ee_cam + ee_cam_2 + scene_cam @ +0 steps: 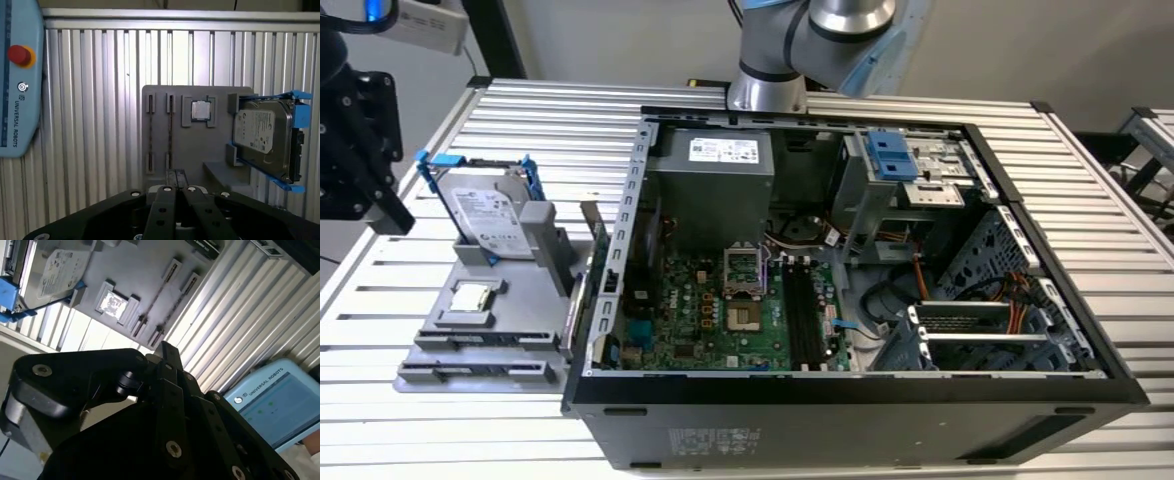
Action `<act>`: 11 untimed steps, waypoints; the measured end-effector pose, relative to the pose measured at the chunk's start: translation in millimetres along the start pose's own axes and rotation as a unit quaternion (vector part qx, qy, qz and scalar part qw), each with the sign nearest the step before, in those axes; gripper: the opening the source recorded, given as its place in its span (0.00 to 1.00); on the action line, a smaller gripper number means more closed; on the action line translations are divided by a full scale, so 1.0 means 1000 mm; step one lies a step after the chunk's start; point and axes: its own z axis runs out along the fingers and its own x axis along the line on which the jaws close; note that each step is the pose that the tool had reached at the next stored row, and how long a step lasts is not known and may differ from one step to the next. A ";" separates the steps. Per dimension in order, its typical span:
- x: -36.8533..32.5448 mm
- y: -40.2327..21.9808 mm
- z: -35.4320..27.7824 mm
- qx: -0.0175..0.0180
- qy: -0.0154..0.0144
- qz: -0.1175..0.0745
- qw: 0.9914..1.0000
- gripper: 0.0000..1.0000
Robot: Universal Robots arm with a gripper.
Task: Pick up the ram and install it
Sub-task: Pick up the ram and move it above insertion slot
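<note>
Exterior view gives us the slatted tabletop (454,430) and on it the open computer case (854,425), well off to one side of the end effector (175,175). In the first wrist view we see the end effector clenched on nothing above the grey tray (195,145), with the hard drive (262,137) off to its side. The ram (170,132) stands on edge in a tray slot below the fingertips, apart from them, with the processor chip (200,110) just beside it.
</note>
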 end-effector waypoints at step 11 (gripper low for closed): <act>0.0000 0.0000 0.0000 -0.002 0.001 -0.052 0.999 0.00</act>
